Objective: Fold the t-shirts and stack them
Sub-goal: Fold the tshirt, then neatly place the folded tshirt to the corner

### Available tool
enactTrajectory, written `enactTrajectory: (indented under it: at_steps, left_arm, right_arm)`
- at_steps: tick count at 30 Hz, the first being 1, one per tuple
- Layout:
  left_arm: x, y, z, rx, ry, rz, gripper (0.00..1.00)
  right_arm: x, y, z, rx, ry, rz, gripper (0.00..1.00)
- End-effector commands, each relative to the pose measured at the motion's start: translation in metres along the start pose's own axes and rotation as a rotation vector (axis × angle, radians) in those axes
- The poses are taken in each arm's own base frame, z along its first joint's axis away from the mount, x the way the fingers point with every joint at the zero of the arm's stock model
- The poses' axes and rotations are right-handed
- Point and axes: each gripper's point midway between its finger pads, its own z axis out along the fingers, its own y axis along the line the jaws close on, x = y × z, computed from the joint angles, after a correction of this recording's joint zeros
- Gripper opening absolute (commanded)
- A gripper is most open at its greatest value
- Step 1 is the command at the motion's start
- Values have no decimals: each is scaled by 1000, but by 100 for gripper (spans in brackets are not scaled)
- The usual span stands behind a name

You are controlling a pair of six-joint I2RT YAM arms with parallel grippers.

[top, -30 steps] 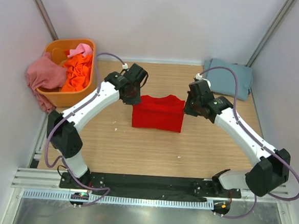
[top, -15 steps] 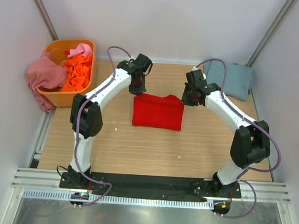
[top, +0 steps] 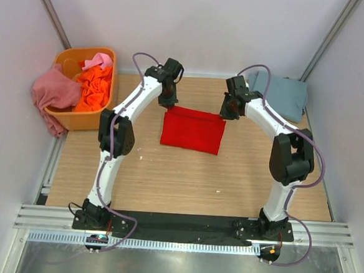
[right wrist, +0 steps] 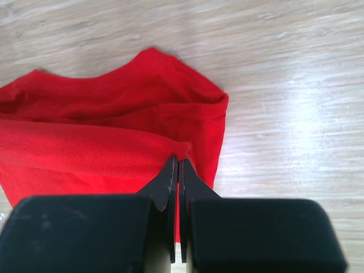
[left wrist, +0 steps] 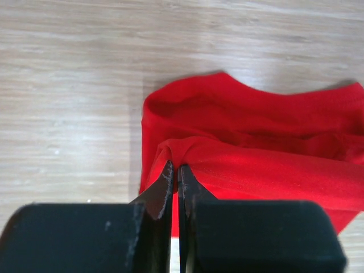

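Red shirt (top: pixel 192 130) lies on the table (top: pixel 185 174) between the two grippers, partly folded into a rough rectangle, with its far edge raised and drawn taut from one gripper to the other. The left gripper (top: pixel 167 104) is closed tight on the shirt's far-left corner. In the left wrist view a thin ridge of red cloth (left wrist: pixel 256 136) is seen pinched between the jaws of that gripper (left wrist: pixel 175 168), with a lower layer lying flat on the wood beyond the fingertips. The right gripper (top: pixel 224 111) is likewise closed on the far-right corner, and its wrist view shows the same: a top layer of the shirt (right wrist: pixel 102 125) nipped at the tips (right wrist: pixel 175 162) and more cloth spread just past them.

The step in hand is judged to be a fold across the shirt, made with both corners held. The next move calls for the two arms to be moved together at equal height and pace, so that the held edge is kept straight, laid squarely over the lower layer, and only then released.

Beyond and to the right of the right gripper a grey-blue shirt (top: pixel 285 97) lies folded, probably the base of the stack. Well to the left of the left gripper, orange (top: pixel 93 86), pink (top: pixel 100 60) and rose (top: pixel 54 93) shirts are heaped in and over a tub (top: pixel 83 122).
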Motion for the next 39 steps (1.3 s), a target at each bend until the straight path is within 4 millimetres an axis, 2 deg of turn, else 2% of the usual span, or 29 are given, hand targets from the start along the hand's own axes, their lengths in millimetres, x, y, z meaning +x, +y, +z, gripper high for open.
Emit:
enactTrajectory:
  at_steps: [1,2,4,5,6,7,8,9,10,12,13,14,15,16,17,18,19,20,21,22,24,25,27,28,31,35,38,39]
  left_arm:
    - [-15,7,11,18,-8,8,2]
    - [-22,4,12,32,-26,5,3]
    - [-29,1,28,58,-36,9,18]
    - [-38,0,29,66,-58,1,31]
    - [-43,-2,31,82,-67,-2,55]
    - [-45,0,32,81,-61,-9,59]
    - [-58,1,27,88,-91,-25,61]
    - [-61,4,21,83,-95,-37,66]
    - [-69,6,12,85,-119,-45,68]
    - [-84,12,-23,91,-184,-59,72]
    - [-78,22,-26,63,-174,-55,73]
    - [-87,26,-62,73,-234,-62,74]
    - [-86,30,-74,66,-248,-56,75]
    - [-73,39,-72,34,-217,-47,75]
    - [-70,43,-84,29,-221,-49,74]
    - [-66,47,-108,38,-238,-55,74]
    - [-47,55,-103,17,-189,-51,73]
    - [-37,57,-108,22,-173,-45,72]
    - [-33,60,-132,39,-207,-50,71]
    - [-8,69,-120,13,-148,-40,71]
    - [8,74,-129,27,-153,-35,71]
    - [28,83,-135,23,-140,-33,70]
    - [43,89,-143,34,-149,-33,71]
    - [57,97,-151,36,-149,-33,71]
    - [78,106,-156,28,-129,-26,71]
    - [91,117,-176,27,-158,-32,71]
    - [103,122,-176,26,-157,-39,70]
    - [103,122,-180,41,-185,-43,70]
  right_arm:
    - [-27,-7,1,34,-61,2,1]
    - [-28,-11,5,55,-63,12,1]
    - [-32,-15,15,72,-60,21,4]
    - [-34,-16,20,75,-60,30,16]
    - [-37,-19,24,83,-62,39,35]
    - [-47,-17,25,82,-78,43,78]
    - [-50,-26,35,108,-74,53,89]
    - [-56,-30,37,123,-82,51,99]
    - [-67,-31,32,123,-94,55,100]
    - [-80,-37,21,104,-113,71,100]
    - [-77,-39,20,84,-116,73,100]
    - [-78,-42,14,61,-125,87,99]
    - [-83,-38,-2,12,-153,102,100]
    - [-65,-30,2,-83,-110,118,100]
    - [-57,-25,-1,-141,-97,130,100]
    - [-56,-26,-11,-186,-109,158,100]
    - [-35,-21,-5,-251,-60,175,100]
    - [-26,-21,-3,-272,-43,185,100]
    - [-19,-21,-1,-284,-33,190,100]
    - [-3,-20,5,-314,6,194,100]
    - [11,-19,12,-344,43,201,100]
    - [20,-20,19,-356,58,206,100]
    - [28,-20,25,-379,75,227,100]
    - [29,-21,29,-380,67,230,100]
    - [36,-25,41,-369,75,232,100]
    - [44,-30,58,-357,88,254,100]
    - [49,-32,68,-354,79,290,99]
    - [45,-30,73,-371,56,295,95]
